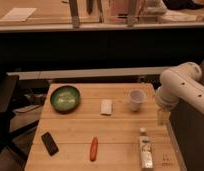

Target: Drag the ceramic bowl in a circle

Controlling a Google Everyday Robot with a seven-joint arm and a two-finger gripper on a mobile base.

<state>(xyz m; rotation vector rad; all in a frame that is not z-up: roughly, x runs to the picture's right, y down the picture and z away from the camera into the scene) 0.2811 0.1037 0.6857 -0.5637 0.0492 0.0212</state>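
Note:
The ceramic bowl (65, 97) is round, shallow and green with a dark rim. It sits on the wooden table (80, 130) at the far left. My gripper (162, 117) hangs below the white arm (182, 87) at the table's right edge. It is beside the white cup (136, 99) and far to the right of the bowl. It holds nothing that I can see.
A small white packet (106, 106) lies between the bowl and the cup. A black phone (50, 143) lies at the front left, a red elongated object (93, 148) at the front middle, and a bottle (146, 154) lies on its side at the front right. A dark chair (5, 110) stands left of the table.

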